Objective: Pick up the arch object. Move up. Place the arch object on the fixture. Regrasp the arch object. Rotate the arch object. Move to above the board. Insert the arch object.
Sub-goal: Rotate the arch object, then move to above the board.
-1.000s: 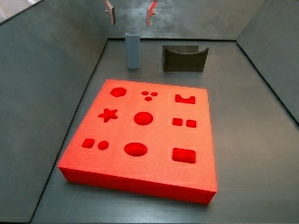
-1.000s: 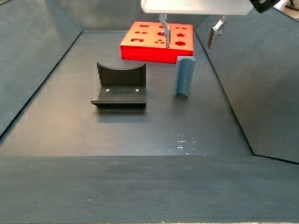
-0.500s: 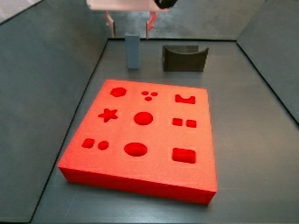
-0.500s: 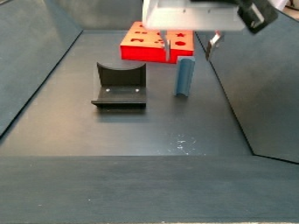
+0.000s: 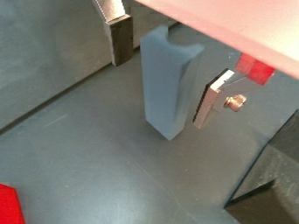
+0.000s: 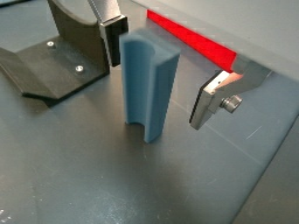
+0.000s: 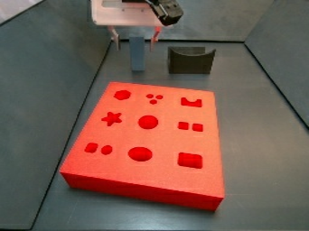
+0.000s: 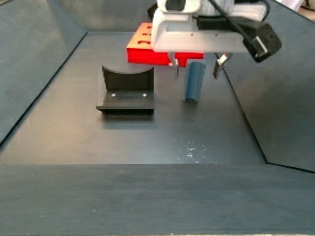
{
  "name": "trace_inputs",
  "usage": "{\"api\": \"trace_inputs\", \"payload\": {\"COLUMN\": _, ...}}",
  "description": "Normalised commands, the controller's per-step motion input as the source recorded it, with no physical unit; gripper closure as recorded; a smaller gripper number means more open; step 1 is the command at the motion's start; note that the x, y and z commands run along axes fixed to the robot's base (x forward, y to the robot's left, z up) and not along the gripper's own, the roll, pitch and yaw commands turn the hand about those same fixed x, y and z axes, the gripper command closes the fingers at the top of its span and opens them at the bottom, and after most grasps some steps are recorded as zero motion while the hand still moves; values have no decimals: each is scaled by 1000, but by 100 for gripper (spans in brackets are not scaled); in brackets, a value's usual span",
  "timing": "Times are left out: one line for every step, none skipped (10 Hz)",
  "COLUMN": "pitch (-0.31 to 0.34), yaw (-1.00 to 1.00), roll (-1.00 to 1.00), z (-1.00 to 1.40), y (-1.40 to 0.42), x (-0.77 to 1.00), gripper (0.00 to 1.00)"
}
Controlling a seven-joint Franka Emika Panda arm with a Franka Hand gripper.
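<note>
the small pale blue-grey oblong arch object (image 7: 137,55) is standing upright on the dark grey floor (image 7: 259,135), in the upper middle of a side view, and right of centre in the upper half of a side view (image 8: 193,81). the pincer (image 7: 135,37) is hanging directly over it, with its white body filling the top of both side views. in both wrist views the block (image 6: 149,86) is standing between the two flat silver fingers (image 6: 214,97), with a clear gap on each side, so the pincer (image 5: 162,66) is spread open around the block and not touching it. one finger (image 5: 214,97) is showing a small round screw head; the opposite finger (image 5: 117,28) is showing its dark pad.

the dark grey-olive blocky fixture with a curved u-shaped notch (image 7: 190,60) is sitting just right of the block in a side view, apart from it, and left of it in a side view (image 8: 125,90). a wrist view is catching it too (image 6: 52,59).

the large bright red rectangular board with shaped cutouts (image 7: 151,137) (image 8: 144,46) is lying across the middle and lower part of a side view, well apart from the block. in a side view it is showing behind the pincer, partly hidden.
</note>
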Motion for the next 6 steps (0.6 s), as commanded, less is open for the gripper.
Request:
{"api": "trace_inputs", "payload": {"pitch": -16, "yaw": 9, "roll": 156, "z": 0, "y": 0, "x": 0, "gripper": 100}}
{"api": "trace_inputs", "payload": {"pitch": 36, "yaw": 223, "roll": 54, "z": 1000, "y": -284, "x": -131, "gripper": 100}}
{"api": "trace_inputs", "payload": {"pitch": 39, "yaw": 224, "roll": 53, "z": 1000, "y": -284, "x": -132, "gripper": 100}}
{"api": "trace_inputs", "payload": {"pitch": 32, "yaw": 172, "roll": 41, "z": 1000, "y": -263, "x": -130, "gripper": 100}}
{"api": "trace_inputs", "payload": {"pitch": 41, "yaw": 110, "roll": 6, "z": 1000, "y": -243, "x": -118, "gripper": 100}}
{"api": "trace_inputs", "payload": {"pitch": 47, "yaw": 82, "roll": -24, "z": 1000, "y": -234, "x": -113, "gripper": 100}}
